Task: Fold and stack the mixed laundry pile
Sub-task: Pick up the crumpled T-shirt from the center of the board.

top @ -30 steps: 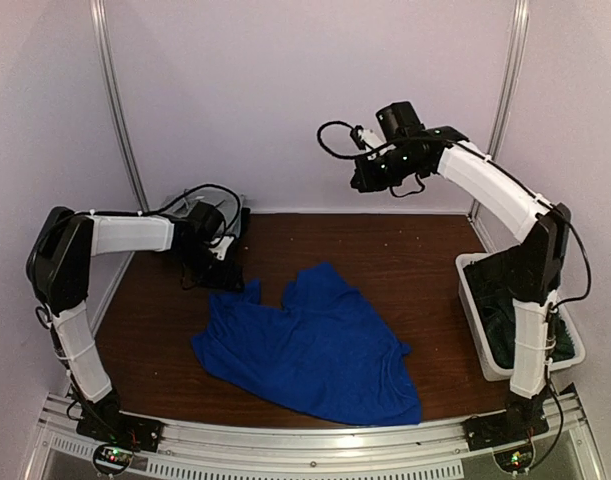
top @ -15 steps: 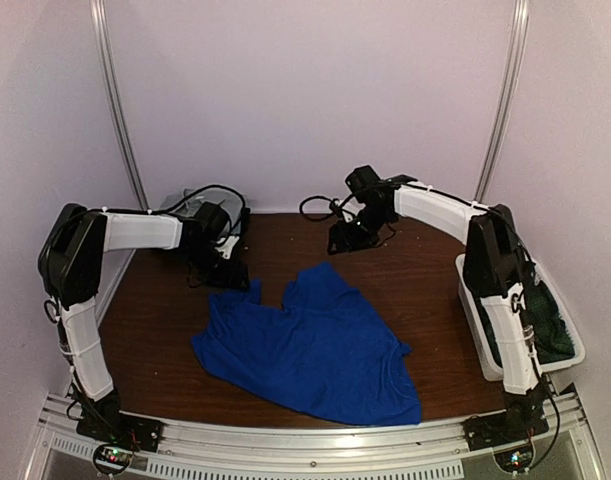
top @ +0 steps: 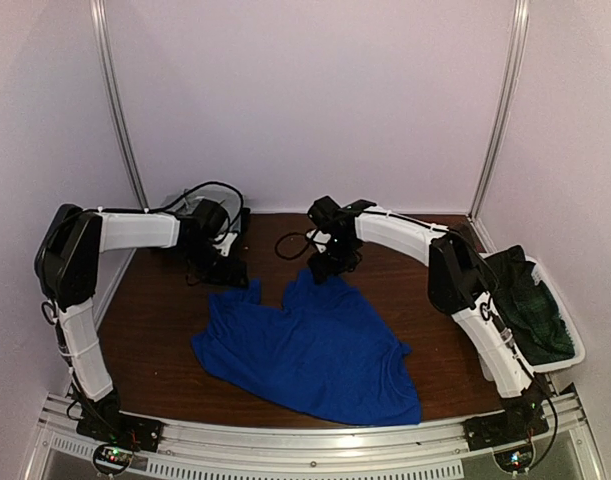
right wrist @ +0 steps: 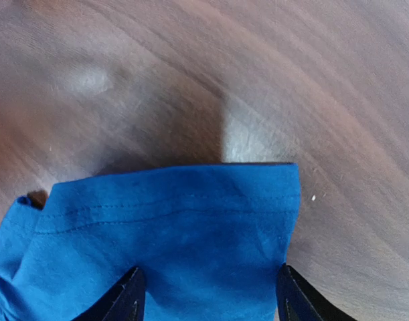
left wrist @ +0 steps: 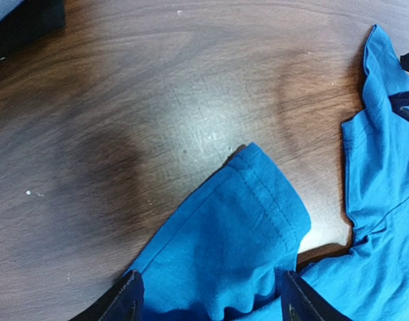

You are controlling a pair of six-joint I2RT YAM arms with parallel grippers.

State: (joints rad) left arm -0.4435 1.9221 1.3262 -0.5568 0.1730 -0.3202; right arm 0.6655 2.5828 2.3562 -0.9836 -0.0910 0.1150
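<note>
Straddling blue shirt (top: 310, 345): left pincer (left wrist: 207, 304), right pincer (right wrist: 207, 297).

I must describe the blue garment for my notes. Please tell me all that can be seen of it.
The blue garment is a royal-blue short-sleeved shirt of soft cloth, lying spread but wrinkled on the brown table. Both stitched sleeve hems point to the far side. The left gripper and right gripper, both open, hang over one sleeve each; contact cannot be told.

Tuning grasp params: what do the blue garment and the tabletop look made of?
Blue garment: soft matte cloth, probably cotton jersey; stitched hem rows, limp wrinkles. Tabletop: dark wood-grain, possibly laminate, semi-gloss; streaky grain and a pale light reflection.
</note>
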